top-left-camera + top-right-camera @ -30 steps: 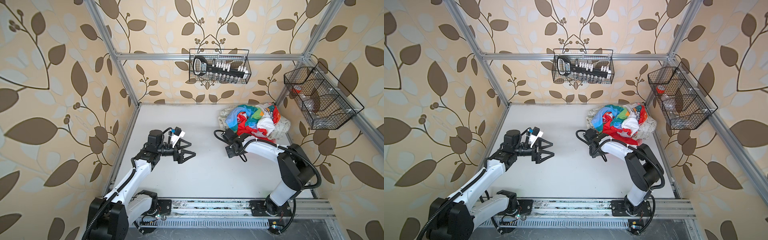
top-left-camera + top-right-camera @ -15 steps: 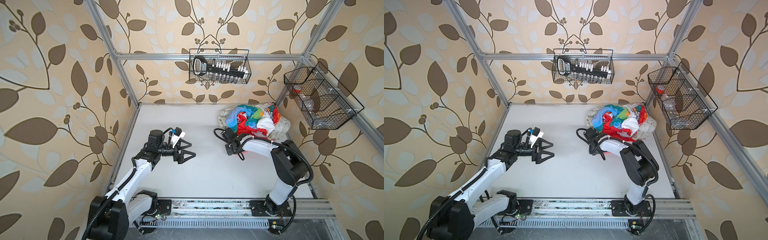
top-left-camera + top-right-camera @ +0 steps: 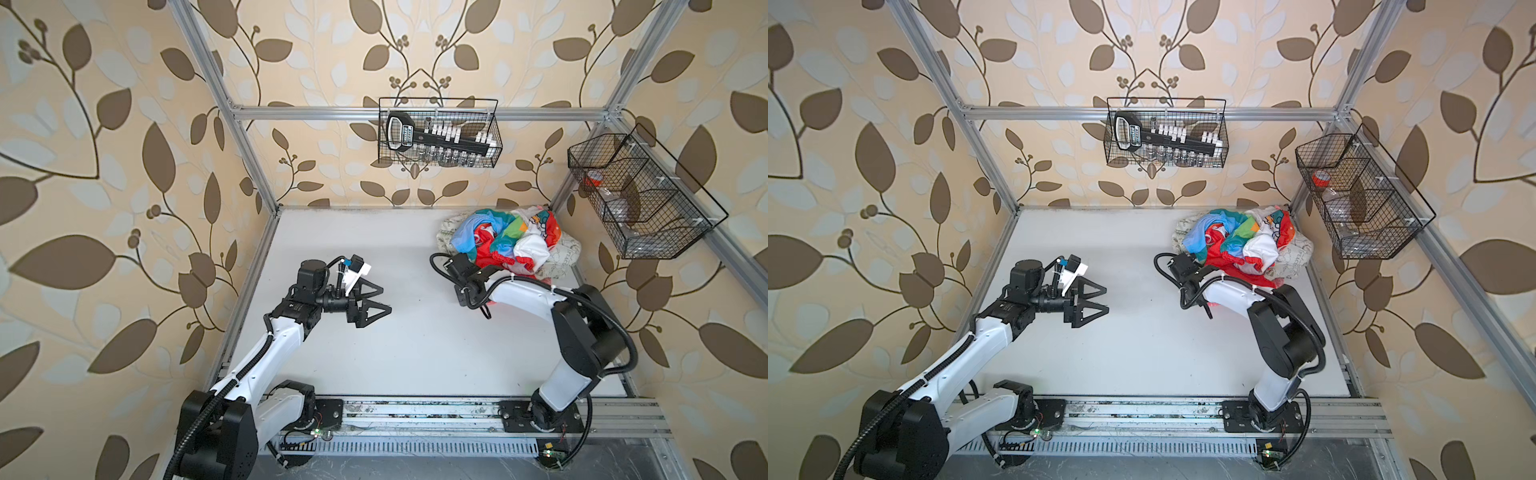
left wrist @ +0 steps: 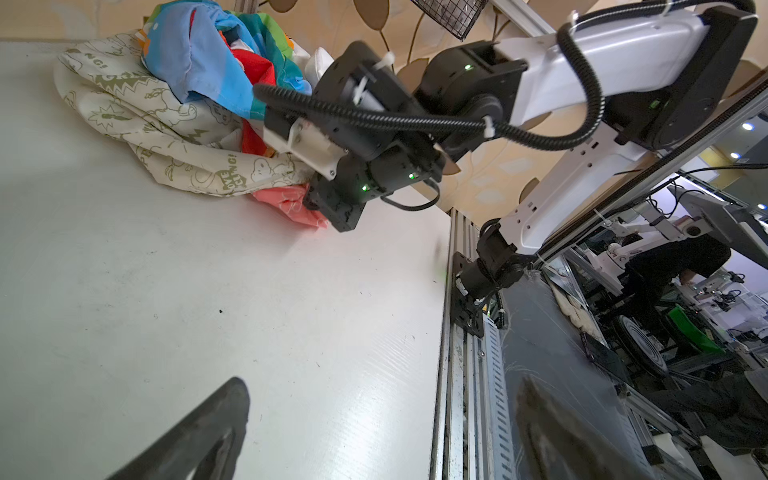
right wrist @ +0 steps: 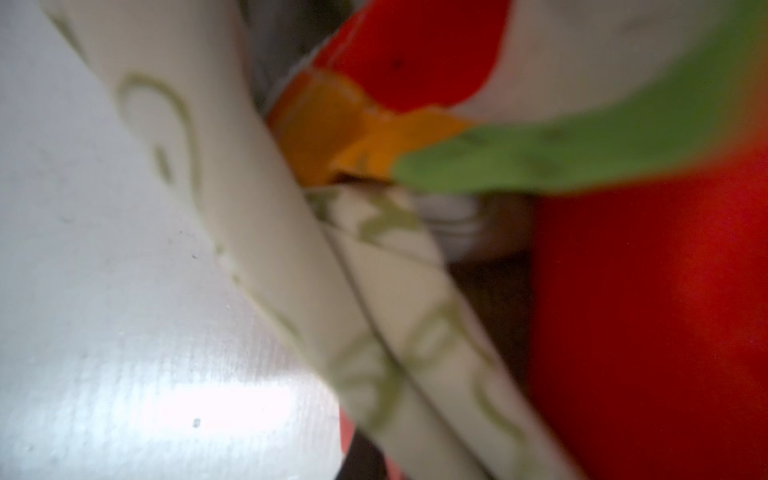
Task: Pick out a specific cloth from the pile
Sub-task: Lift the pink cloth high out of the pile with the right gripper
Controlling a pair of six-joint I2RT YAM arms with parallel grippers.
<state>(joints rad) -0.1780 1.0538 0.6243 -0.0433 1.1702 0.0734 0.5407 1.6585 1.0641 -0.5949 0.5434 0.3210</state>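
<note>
Left wrist view, cloth [image 4: 291,203] under right pincer [image 4: 320,208]

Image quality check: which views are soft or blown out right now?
Right wrist view: badly out of focus, the cream cloth with olive-green print and the red rainbow-striped cloth fill the frame as blurs, and glare whitens the white tabletop. Left wrist view: sharp mid-frame, but the left end effector's fingers are blurred at the edge. Both top views: sharp, evenly lit.
</note>
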